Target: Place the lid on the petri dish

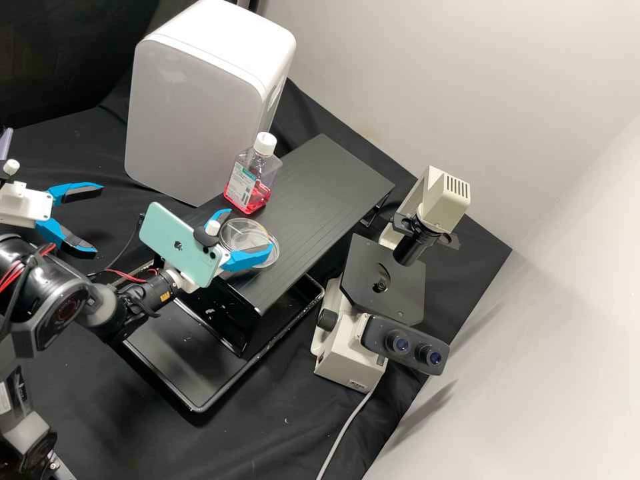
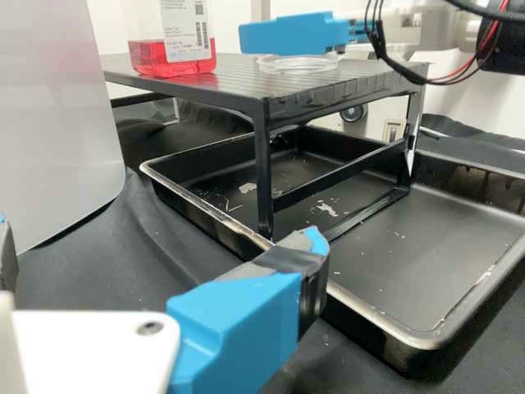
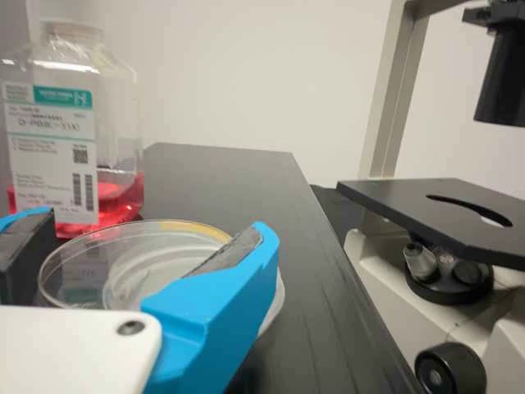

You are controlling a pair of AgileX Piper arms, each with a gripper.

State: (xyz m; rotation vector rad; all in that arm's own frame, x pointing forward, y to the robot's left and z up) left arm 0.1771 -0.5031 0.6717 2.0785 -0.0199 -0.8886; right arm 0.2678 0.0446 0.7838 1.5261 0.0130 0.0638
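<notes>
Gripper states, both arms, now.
Left gripper: open, empty.
Right gripper: around the petri dish lid on the rack; whether it grips cannot be told.

The bottle (image 3: 70,123) carries a white label (image 3: 47,144) with a teal band along its 12 o'clock edge, rows of fine print below it, and a square code and a barcode toward 3 o'clock. The lettering is too small to make out. The mint-green phone (image 1: 180,243) bears a small dark emblem on its back.
</notes>
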